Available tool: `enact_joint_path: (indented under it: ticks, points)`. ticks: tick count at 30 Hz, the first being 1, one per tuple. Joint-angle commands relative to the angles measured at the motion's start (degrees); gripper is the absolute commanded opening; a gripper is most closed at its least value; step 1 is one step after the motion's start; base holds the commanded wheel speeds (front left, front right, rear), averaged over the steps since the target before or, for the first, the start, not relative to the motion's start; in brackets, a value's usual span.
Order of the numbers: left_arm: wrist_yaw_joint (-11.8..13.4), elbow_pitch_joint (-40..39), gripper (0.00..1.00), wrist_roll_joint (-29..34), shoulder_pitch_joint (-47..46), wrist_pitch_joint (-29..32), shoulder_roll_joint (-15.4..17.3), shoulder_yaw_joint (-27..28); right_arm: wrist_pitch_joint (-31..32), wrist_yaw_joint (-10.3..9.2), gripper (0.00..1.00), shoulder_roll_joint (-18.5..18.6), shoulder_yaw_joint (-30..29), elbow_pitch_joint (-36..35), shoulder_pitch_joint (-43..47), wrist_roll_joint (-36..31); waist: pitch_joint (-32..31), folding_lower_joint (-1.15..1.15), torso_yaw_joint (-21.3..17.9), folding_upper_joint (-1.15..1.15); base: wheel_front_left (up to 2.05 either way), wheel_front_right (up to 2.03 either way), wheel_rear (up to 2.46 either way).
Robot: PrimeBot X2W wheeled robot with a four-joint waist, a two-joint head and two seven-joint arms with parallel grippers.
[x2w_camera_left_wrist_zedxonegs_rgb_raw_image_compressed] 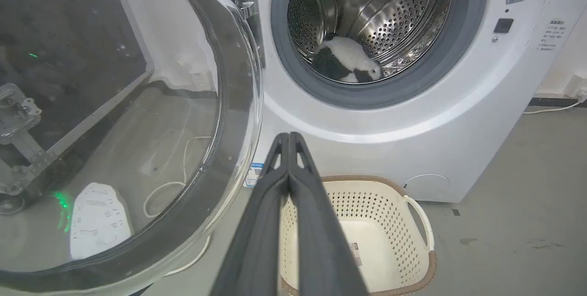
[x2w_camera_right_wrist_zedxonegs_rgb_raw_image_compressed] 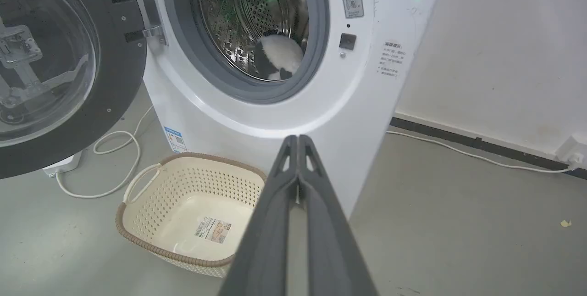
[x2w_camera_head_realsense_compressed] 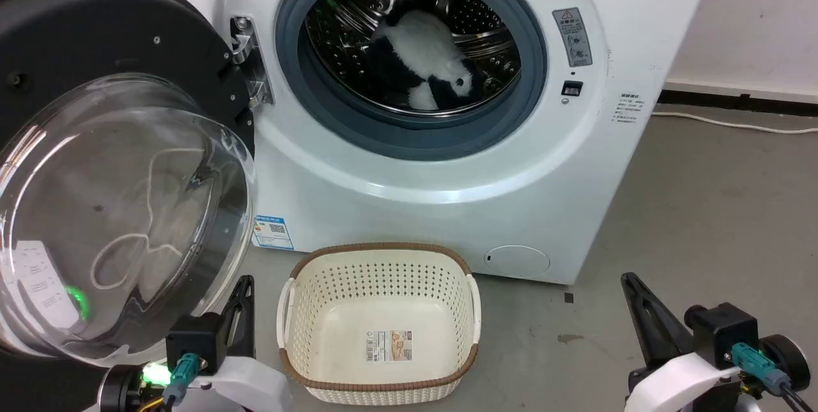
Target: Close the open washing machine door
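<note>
The washing machine door point(x2w_camera_head_realsense_compressed: 115, 195) hangs wide open at 9 o'clock in the head view, swung out to the left of the white machine point(x2w_camera_head_realsense_compressed: 447, 175). The left gripper point(x2w_camera_head_realsense_compressed: 246, 284) sits low at 7 o'clock and the right gripper point(x2w_camera_head_realsense_compressed: 631, 280) at 5 o'clock, each with its two fingers pressed together on nothing. A cream basket point(x2w_camera_head_realsense_compressed: 383, 278) stands on the floor point(x2w_camera_head_realsense_compressed: 703, 207) at 6 o'clock.

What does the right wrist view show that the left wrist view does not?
Right wrist view adds the right end effector, shut, and a yellow scrap on the floor. Left wrist view adds the left end effector, shut, and the round cover low on the washing machine. Both show the open washing machine door, the black-and-white plush toy in the drum, and the cream basket.
</note>
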State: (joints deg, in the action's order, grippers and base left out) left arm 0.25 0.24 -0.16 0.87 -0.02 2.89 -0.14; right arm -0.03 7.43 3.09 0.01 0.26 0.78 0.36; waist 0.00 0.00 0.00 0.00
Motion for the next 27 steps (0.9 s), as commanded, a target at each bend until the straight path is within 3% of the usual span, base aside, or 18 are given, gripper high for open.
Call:
enact_joint_path:
  ticks: [1, 19, 20, 27]
  points:
    - [-0.2, -0.2, 0.00, 0.2, -0.9, 0.0, 0.0, 0.1, 0.0, 0.06, 0.00, -0.2, 0.0, -0.3, -0.8, -0.4, 0.0, 0.00, 0.0, 0.00, 0.00, 0.00, 0.00]
    - [0.1, 0.0, 0.00, 0.0, 0.0, 0.0, 0.0, -0.1, 0.0, 0.00, 0.00, 0.0, 0.0, 0.0, 0.0, 0.1, 0.0, 0.00, 0.0, 0.00, 0.00, 0.00, 0.00]
    - [0.1, 0.0, 1.00, 0.0, 0.0, 0.0, 0.0, -0.1, 0.0, 0.00, 1.00, 0.0, 0.0, 0.0, 0.0, 0.1, 0.0, 0.00, 0.0, 0.00, 0.00, 0.00, 0.00]
    - [0.0, 0.3, 1.00, 0.1, 0.0, -1.3, 0.2, -0.9, -1.3, 0.00, 1.00, 0.0, -0.6, -0.2, 0.9, 1.2, -0.1, 0.00, 0.4, 0.00, 0.00, 0.00, 0.00]
